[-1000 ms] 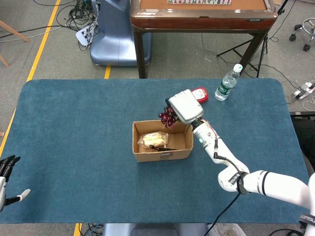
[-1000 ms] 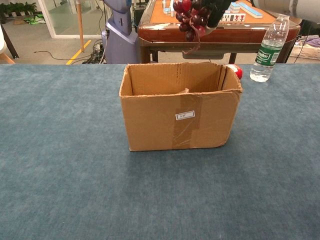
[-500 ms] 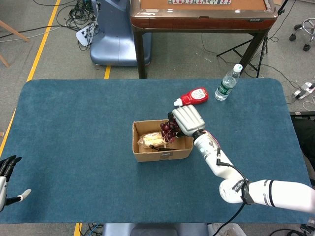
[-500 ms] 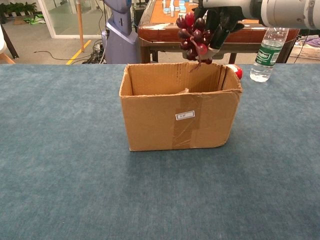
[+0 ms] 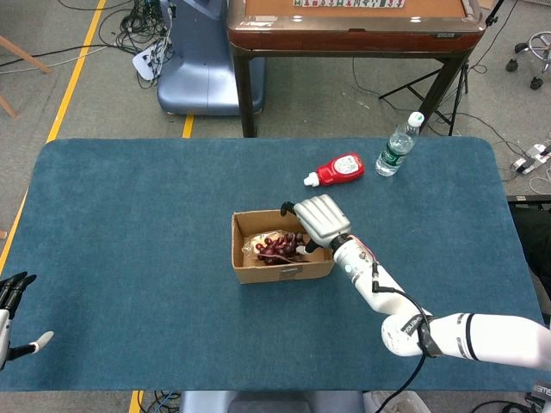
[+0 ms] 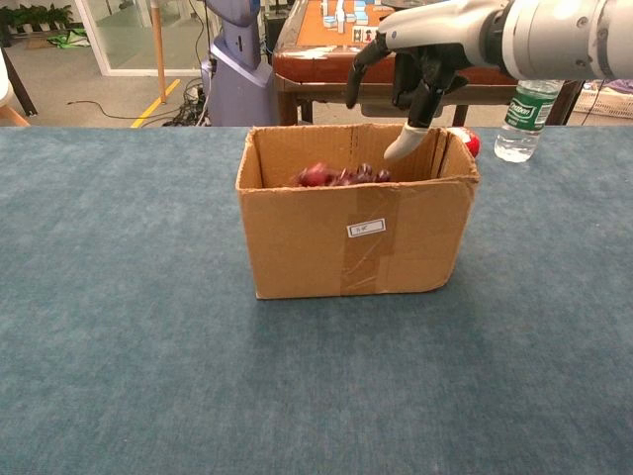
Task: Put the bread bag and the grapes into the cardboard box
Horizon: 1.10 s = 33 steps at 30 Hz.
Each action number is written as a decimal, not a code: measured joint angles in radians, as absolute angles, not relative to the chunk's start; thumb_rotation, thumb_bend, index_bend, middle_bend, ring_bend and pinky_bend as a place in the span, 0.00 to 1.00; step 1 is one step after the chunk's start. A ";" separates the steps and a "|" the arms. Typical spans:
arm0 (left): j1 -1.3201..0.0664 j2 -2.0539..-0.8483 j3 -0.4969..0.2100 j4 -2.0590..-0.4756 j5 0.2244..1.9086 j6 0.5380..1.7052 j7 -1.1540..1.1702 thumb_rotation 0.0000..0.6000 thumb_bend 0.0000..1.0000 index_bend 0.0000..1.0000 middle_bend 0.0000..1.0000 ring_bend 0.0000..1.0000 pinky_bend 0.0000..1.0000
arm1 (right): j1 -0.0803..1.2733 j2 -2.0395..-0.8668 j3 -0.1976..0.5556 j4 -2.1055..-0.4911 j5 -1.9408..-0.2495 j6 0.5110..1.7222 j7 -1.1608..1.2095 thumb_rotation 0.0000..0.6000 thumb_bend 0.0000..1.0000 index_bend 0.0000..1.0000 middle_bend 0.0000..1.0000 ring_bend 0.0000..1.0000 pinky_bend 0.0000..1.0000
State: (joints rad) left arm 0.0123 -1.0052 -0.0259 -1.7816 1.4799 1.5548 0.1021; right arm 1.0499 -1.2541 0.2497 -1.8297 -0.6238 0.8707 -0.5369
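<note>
The cardboard box (image 5: 286, 274) (image 6: 297, 237) stands open at the table's middle. A bunch of dark red grapes (image 5: 278, 249) (image 6: 341, 177) lies inside it, on top of the bread bag (image 5: 250, 247), whose pale edge shows at the box's left. My right hand (image 5: 318, 220) (image 6: 415, 69) hovers over the box's right end with its fingers spread, holding nothing. My left hand (image 5: 12, 317) hovers at the table's front left edge, fingers apart and empty.
A red ketchup bottle (image 5: 337, 167) (image 6: 467, 141) lies behind the box. A water bottle (image 5: 398, 144) (image 6: 524, 117) stands at the back right. A wooden table (image 5: 353, 30) stands beyond the blue cloth.
The right hand moved down over the box, opened and let go of the grapes, which dropped into the box onto the bread bag. The left hand stayed still.
</note>
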 measured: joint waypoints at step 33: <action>0.013 -1.041 -0.033 -1.745 1.511 1.590 0.122 1.00 0.00 0.13 0.12 0.09 0.31 | 0.590 -1.000 -0.108 -2.169 -1.198 1.431 -0.754 1.00 0.00 0.50 0.63 0.61 0.72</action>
